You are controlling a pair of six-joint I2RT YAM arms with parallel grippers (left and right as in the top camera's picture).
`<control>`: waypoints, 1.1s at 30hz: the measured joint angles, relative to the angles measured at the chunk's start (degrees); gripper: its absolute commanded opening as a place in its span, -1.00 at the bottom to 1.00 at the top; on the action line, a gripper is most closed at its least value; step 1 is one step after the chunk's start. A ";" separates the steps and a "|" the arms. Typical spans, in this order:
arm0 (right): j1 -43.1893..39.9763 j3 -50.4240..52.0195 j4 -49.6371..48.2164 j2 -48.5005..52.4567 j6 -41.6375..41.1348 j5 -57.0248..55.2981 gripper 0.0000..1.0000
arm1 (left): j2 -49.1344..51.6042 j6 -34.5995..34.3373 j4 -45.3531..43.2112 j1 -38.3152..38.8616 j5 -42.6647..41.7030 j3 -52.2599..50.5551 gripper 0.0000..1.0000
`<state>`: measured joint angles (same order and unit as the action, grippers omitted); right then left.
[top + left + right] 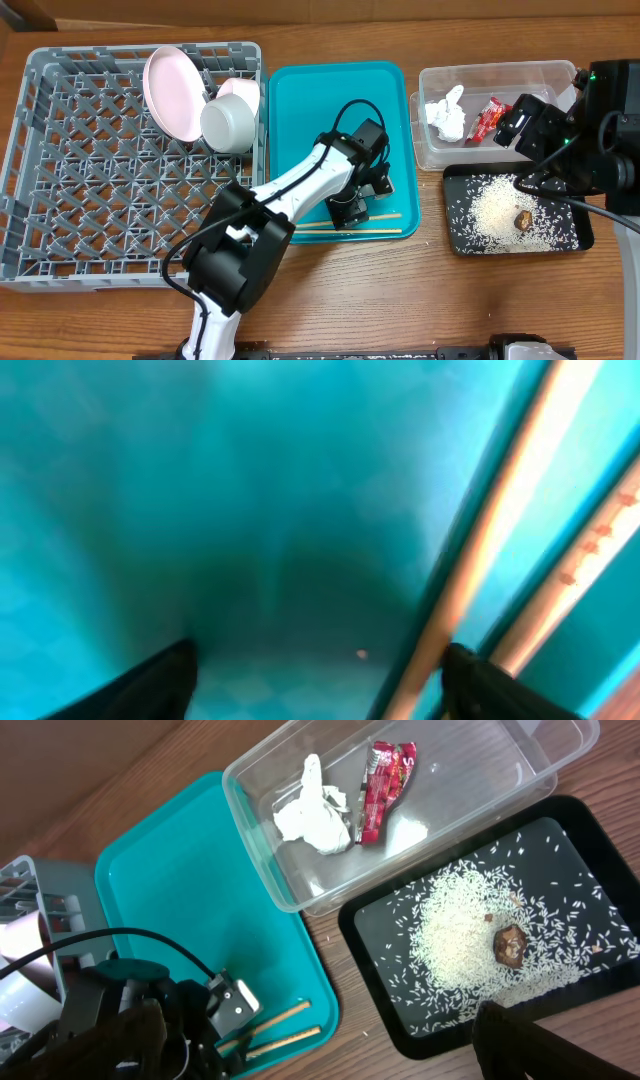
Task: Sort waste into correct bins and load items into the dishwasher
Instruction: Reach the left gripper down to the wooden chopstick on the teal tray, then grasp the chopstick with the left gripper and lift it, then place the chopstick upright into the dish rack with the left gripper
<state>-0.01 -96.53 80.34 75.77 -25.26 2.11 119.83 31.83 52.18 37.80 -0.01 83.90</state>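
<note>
From overhead, the rack [100, 190] fills the 9 o'clock side of the desk [330, 300], with the plate [172, 92] standing on edge and the bowl [232, 120] leaning beside it at the rack's 1 o'clock corner. The teal tray [300, 100] lies just beside the rack, and the left hand [352, 213] is low over the tray's 5 o'clock part, right by the chopsticks [385, 230], which lie flat and nearly parallel there. At the desk's 2 o'clock sits the tub [500, 75], holding the tissue [447, 115] and the wrapper [488, 117]. Touching its 6 o'clock side is the black tray [575, 235], with the rice [497, 212] spread in it and the lump [522, 217] on the rice. The right hand [525, 130] hangs above the tub's 3 o'clock end. In the left wrist view the left hand's fingers are spread wide and grip nothing; both chopsticks run from 6 to 1 o'clock, the nearer one passing just beside the finger on the picture's right. In the right wrist view the right hand's fingers are also wide apart and empty.
</note>
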 measured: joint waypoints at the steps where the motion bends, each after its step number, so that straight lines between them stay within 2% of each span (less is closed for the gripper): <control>1: 0.00 0.00 0.02 0.00 0.02 0.00 1.00 | -0.09 -0.17 -0.46 0.00 0.33 -0.20 -0.04; 3: 0.00 0.00 0.00 0.00 0.02 0.00 1.00 | -0.17 -0.07 -0.96 -0.02 0.52 -0.31 -0.28; 6: 0.00 0.00 0.00 0.00 0.02 -0.02 1.00 | -0.20 -0.48 -1.51 0.00 0.70 -0.39 -0.40; 10: 0.00 0.00 0.02 0.00 0.02 -0.02 1.00 | -0.26 -1.86 -2.69 0.00 0.70 -0.52 -0.92; 16: 0.00 0.00 0.00 0.00 -0.02 0.00 1.00 | -0.39 -3.23 -4.24 0.02 2.64 -0.55 -0.92; 20: 0.00 0.00 0.00 0.00 0.02 -0.02 1.00 | 0.17 -8.81 -2.19 0.09 6.71 1.27 -0.92; 25: 0.00 0.00 0.00 0.00 0.00 -0.02 1.00 | 2.34 -19.87 8.15 -0.74 10.05 10.78 -0.92; 33: 0.00 0.00 0.02 0.00 -0.02 0.00 1.00 | 2.19 -38.01 30.62 -4.83 12.41 36.57 -0.91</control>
<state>-0.01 -96.53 80.36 75.77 -25.28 2.11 122.02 -6.17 82.81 32.97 12.40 120.46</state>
